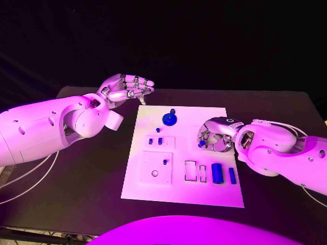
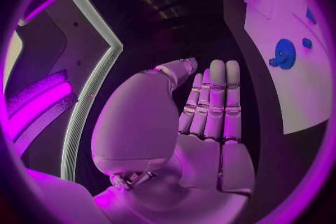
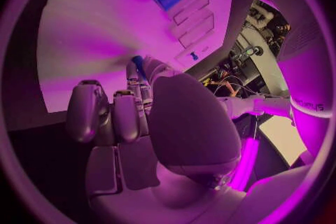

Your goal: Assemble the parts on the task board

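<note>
The task board (image 1: 180,196) lay in the middle of the black table (image 1: 281,107), its long side running away from the robot. Near its far end sat a round blue part (image 1: 169,119); two small blue pegs (image 1: 155,141) stood in a raised block on the left half of the board, and nearer the robot a blue cylinder (image 1: 217,173) and a thinner blue bar (image 1: 232,175) lay side by side just right of two rectangular slots (image 1: 195,171). The right hand (image 1: 216,135) was over the board's right edge, its fingers (image 3: 133,115) curled but still part open close to a small blue part (image 1: 202,144), not yet holding it. The left hand (image 1: 126,88) hung above the table just beyond the board's far left corner, apart from it, fingers (image 2: 213,103) held close together and bent, holding nothing.
</note>
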`<action>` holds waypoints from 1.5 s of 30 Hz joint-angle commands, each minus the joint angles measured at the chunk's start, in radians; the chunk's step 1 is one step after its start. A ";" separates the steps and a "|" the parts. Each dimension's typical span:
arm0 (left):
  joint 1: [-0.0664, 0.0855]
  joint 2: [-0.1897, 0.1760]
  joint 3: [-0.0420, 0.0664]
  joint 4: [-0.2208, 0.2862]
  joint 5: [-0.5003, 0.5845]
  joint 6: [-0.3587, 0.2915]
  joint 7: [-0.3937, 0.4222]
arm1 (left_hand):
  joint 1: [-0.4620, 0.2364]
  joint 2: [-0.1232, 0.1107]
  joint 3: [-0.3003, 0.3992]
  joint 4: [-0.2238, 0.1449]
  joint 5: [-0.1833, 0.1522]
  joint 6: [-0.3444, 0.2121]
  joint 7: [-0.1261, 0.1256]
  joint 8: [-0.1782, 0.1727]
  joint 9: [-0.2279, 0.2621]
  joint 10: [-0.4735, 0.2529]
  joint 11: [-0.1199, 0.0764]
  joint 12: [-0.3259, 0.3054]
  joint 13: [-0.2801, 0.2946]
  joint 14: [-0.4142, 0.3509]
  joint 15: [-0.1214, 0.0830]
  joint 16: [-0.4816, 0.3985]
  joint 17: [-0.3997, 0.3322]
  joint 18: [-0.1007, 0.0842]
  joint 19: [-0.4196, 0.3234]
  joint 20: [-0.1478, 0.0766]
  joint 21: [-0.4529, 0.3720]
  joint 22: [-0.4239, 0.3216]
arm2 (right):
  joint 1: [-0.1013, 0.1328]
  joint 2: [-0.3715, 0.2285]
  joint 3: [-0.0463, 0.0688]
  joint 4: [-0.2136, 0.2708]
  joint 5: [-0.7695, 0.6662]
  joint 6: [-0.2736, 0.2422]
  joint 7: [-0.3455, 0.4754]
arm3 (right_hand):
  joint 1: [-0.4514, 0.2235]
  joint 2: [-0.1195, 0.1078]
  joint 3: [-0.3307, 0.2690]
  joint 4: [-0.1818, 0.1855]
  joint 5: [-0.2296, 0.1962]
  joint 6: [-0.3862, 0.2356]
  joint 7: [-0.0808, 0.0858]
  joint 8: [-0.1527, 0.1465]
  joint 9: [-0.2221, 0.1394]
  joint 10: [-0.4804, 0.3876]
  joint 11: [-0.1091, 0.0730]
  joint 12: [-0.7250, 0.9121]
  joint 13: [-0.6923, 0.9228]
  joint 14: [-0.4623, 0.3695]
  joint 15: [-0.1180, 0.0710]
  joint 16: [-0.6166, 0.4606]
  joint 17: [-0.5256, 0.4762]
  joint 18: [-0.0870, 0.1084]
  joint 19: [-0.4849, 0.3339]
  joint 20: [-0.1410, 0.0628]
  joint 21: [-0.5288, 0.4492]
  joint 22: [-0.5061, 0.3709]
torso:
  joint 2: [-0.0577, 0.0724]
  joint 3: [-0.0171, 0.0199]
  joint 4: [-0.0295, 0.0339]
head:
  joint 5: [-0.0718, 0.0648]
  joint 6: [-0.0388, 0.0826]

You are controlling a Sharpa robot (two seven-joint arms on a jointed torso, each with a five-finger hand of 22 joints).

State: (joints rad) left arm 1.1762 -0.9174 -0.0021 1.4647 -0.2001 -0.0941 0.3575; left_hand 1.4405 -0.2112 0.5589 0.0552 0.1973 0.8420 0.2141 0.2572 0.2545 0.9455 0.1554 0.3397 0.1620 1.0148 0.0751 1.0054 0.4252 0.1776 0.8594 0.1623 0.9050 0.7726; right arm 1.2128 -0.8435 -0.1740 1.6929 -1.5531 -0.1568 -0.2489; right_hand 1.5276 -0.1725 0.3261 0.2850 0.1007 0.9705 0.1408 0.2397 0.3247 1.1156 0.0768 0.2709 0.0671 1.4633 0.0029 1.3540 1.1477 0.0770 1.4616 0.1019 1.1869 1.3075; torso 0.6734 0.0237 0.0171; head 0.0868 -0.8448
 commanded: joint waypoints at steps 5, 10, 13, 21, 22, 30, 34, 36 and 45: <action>0.000 0.001 0.001 0.001 0.000 0.016 0.006 | -0.005 0.008 -0.002 -0.006 0.003 -0.005 0.012 0.002 -0.001 -0.009 0.000 0.002 0.000 -0.005 -0.002 -0.006 -0.001 0.007 -0.003 0.003 -0.003 -0.001 | -0.004 0.004 -0.001 0.006 -0.027 -0.043 -0.005 | -0.025 -0.003 0.052 -0.002 -0.004 0.024 -0.005 0.005 0.006 0.038 -0.004 -0.027 0.002 0.027 -0.011 0.012 0.008 -0.016 0.022 -0.009 0.026 0.182 | 0.000 0.0006 -0.0003 | 0.000 -0.001; 0.000 0.001 0.001 0.001 0.000 0.017 0.005 | -0.005 0.008 -0.002 -0.006 0.003 -0.005 0.012 0.002 -0.001 -0.009 0.000 0.002 0.000 -0.005 -0.002 -0.006 -0.001 0.007 -0.003 0.003 -0.003 -0.001 | -0.004 0.006 -0.001 0.004 -0.031 -0.075 -0.030 | -0.043 0.026 0.116 -0.015 -0.023 0.046 -0.010 0.015 0.017 0.076 -0.011 -0.051 0.006 0.028 -0.017 0.015 0.008 -0.021 0.029 -0.014 0.055 0.189 | 0.000 -0.0002 0.0003 | -0.001 -0.001; 0.000 0.001 0.000 0.001 0.000 0.018 0.004 | -0.005 0.008 -0.002 -0.006 0.003 -0.005 0.012 0.002 -0.001 -0.009 0.000 0.002 0.000 -0.005 -0.002 -0.006 -0.001 0.007 -0.003 0.003 -0.003 -0.001 | -0.004 0.005 -0.001 0.006 -0.032 -0.090 -0.036 | -0.039 0.030 0.166 -0.045 -0.034 0.060 -0.016 0.026 0.029 0.100 -0.017 -0.064 0.009 0.029 -0.022 0.016 0.008 -0.023 0.033 -0.018 0.071 0.192 | 0.000 -0.0001 0.0007 | -0.001 -0.002; 0.000 0.001 0.000 -0.001 0.000 0.020 0.003 | -0.005 0.008 -0.002 -0.006 0.003 -0.005 0.012 0.002 -0.001 -0.009 0.000 0.002 0.000 -0.005 -0.002 -0.006 -0.001 0.007 -0.003 0.003 -0.003 -0.001 | -0.005 -0.005 -0.001 0.025 -0.032 -0.129 -0.038 | -0.072 0.022 0.249 -0.134 0.001 0.075 -0.023 0.065 0.073 0.158 -0.028 -0.094 0.020 0.029 -0.030 0.018 0.007 -0.032 0.045 -0.027 0.124 0.204 | -0.001 0.0002 0.0007 | -0.001 -0.002; 0.000 0.001 0.000 -0.001 0.000 0.020 0.003 | -0.005 0.008 -0.002 -0.006 0.003 -0.005 0.012 0.002 -0.001 -0.009 0.000 0.002 0.000 -0.005 -0.002 -0.006 -0.001 0.007 -0.003 0.003 -0.003 -0.001 | -0.005 -0.008 -0.001 0.030 -0.030 -0.133 -0.038 | -0.077 0.020 0.255 -0.140 0.003 0.075 -0.023 0.068 0.077 0.162 -0.029 -0.097 0.021 0.029 -0.031 0.018 0.007 -0.033 0.046 -0.028 0.130 0.205 | -0.001 0.0002 0.0008 | -0.001 -0.002; 0.000 0.002 0.000 -0.003 0.000 0.021 0.001 | -0.005 0.008 -0.002 -0.006 0.003 -0.005 0.012 0.002 -0.001 -0.009 0.000 0.002 0.000 -0.005 -0.002 -0.006 -0.001 0.007 -0.003 0.003 -0.003 -0.001 | 0.007 -0.033 0.004 0.093 -0.024 -0.164 -0.039 | -0.094 0.015 0.268 -0.158 0.001 0.074 -0.024 0.076 0.088 0.170 -0.030 -0.107 0.024 0.030 -0.032 0.019 0.006 -0.034 0.047 -0.029 0.138 0.207 | -0.001 -0.0009 -0.0004 | -0.002 0.002; 0.000 0.003 0.000 -0.002 0.000 0.022 0.000 | -0.007 0.010 -0.003 -0.006 0.004 -0.005 0.012 0.004 -0.001 -0.011 0.000 0.006 0.001 -0.005 -0.002 -0.006 -0.002 0.007 -0.002 0.003 -0.005 -0.002 | 0.015 -0.039 0.006 0.134 -0.023 -0.176 -0.038 | -0.100 0.013 0.270 -0.162 -0.001 0.074 -0.024 0.078 0.091 0.171 -0.030 -0.111 0.024 0.030 -0.032 0.019 0.006 -0.034 0.047 -0.029 0.140 0.207 | -0.001 -0.0012 0.0008 | -0.001 0.002; 0.000 0.003 0.000 -0.002 0.000 0.022 0.000 | -0.007 0.010 -0.003 -0.006 0.004 -0.005 0.012 0.004 -0.001 -0.011 0.000 0.006 0.001 -0.005 -0.002 -0.006 -0.002 0.007 -0.002 0.003 -0.005 -0.002 | 0.017 -0.037 0.006 0.151 -0.022 -0.179 -0.037 | -0.103 0.013 0.271 -0.164 -0.003 0.074 -0.025 0.080 0.093 0.172 -0.030 -0.112 0.025 0.030 -0.032 0.020 0.008 -0.035 0.047 -0.029 0.141 0.207 | -0.001 -0.0010 0.0009 | 0.001 0.002; 0.000 0.006 0.000 -0.003 0.000 0.024 -0.001 | -0.007 0.010 -0.003 -0.006 0.004 -0.005 0.012 0.004 -0.001 -0.011 0.000 0.006 0.001 -0.005 -0.002 -0.006 -0.002 0.007 -0.002 0.003 -0.005 -0.002 | 0.010 0.029 0.007 0.179 -0.018 -0.191 -0.012 | -0.111 0.011 0.273 -0.167 -0.007 0.074 -0.025 0.082 0.096 0.174 -0.030 -0.116 0.026 0.030 -0.032 0.019 0.006 -0.034 0.047 -0.029 0.140 0.207 | -0.001 -0.0014 0.0000 | 0.017 -0.001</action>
State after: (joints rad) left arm 1.1757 -0.9147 -0.0024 1.4603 -0.2002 -0.0873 0.3524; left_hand 1.4352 -0.2059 0.5561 0.0524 0.1973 0.8420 0.2141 0.2572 0.2546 0.9381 0.1556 0.3396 0.1620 1.0148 0.0751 1.0054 0.4241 0.1777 0.8594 0.1623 0.9050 0.7728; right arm 1.2286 -0.8305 -0.1674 1.8670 -1.5675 -0.3302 -0.2843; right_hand 1.4249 -0.1597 0.5990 0.1224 0.1007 1.0385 0.1180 0.2649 0.3407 1.2828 0.0486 0.1576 0.0923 1.4649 -0.0235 1.3697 1.1544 0.0609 1.4662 0.0822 1.3227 1.3080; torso 0.6724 0.0225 0.0172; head 0.0971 -0.8432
